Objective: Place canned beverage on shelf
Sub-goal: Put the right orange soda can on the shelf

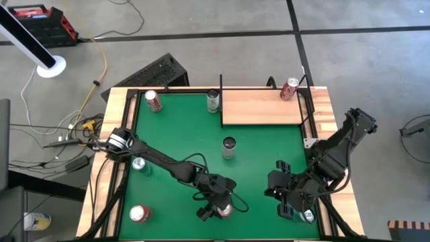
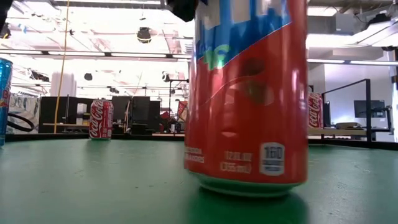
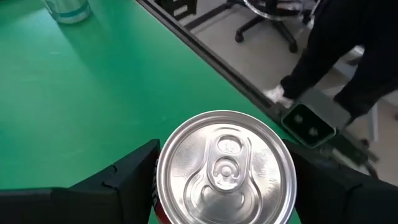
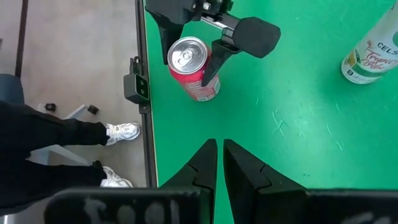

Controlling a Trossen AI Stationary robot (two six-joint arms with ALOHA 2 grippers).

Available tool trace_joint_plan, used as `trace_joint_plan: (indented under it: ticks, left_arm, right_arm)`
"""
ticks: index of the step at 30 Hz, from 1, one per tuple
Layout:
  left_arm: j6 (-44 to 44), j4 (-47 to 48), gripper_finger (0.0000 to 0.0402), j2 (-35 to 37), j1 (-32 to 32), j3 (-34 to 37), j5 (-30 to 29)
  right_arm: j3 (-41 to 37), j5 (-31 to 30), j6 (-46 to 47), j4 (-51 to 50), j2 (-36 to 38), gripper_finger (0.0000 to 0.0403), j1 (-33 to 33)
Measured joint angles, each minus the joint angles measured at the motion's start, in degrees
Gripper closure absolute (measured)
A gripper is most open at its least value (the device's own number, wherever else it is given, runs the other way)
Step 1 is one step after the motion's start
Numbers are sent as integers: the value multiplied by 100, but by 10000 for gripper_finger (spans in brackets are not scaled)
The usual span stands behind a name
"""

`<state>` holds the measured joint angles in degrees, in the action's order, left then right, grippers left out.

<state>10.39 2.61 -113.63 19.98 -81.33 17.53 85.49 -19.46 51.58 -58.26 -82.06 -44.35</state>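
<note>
A red can [image 1: 224, 210] is seen standing upright on the green worktop [image 1: 269, 144], close to the near edge. The left end effector [image 1: 216, 211] is placed around this can: in the left wrist view its two dark fingers [image 3: 134, 174] are shown flanking the silver lid [image 3: 225, 168], one on each side. The pads are pressed against the can wall. In the right wrist view the same can [image 4: 194, 69] is caught between the left arm's fingers, base on the felt.

The right end effector [image 1: 287, 202] is held well above the worktop's near right corner, its fingers [image 4: 202, 165] drawn together with only a thin slit between them, nothing gripped.

The shelf [image 1: 262, 107], a pale wooden panel with thin black rods, is found at the far right of the worktop, well apart from the red can. One red can [image 1: 289, 89] is already set on its far edge.

Other cans are scattered on the felt: a red one [image 1: 153, 101] at the far left corner, a pale one [image 1: 213, 101] just beside the shelf, a dark-topped one [image 1: 229, 148] in the middle, a blue one [image 1: 139, 164] at the left edge and another red one [image 1: 139, 214] at the near left.

A person's dark trouser legs and white shoes [image 4: 121, 132] are visible on the floor beside the worktop.
</note>
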Motion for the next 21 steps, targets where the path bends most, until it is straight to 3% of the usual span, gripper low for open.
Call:
trace_joint_plan:
  ticks: [5, 11, 15, 21]
  left_arm:
    - [391, 590, 128, 462, -155, -30, -195]
    - [606, 1160, 128, 1094, -311, -40, -641]
    - [499, 1581, 128, 1515, -498, -40, -510]
    - [-186, 1354, 128, 2271, -753, -40, -137]
  right_arm:
    - [0, -58, 105, -26, 0, 349, -32]
    - [0, -551, 213, -22, 0, 349, -25]
    - [0, -1229, 424, -128, 11, 349, -25]
    - [2, -1597, 939, -216, 124, 349, 45]
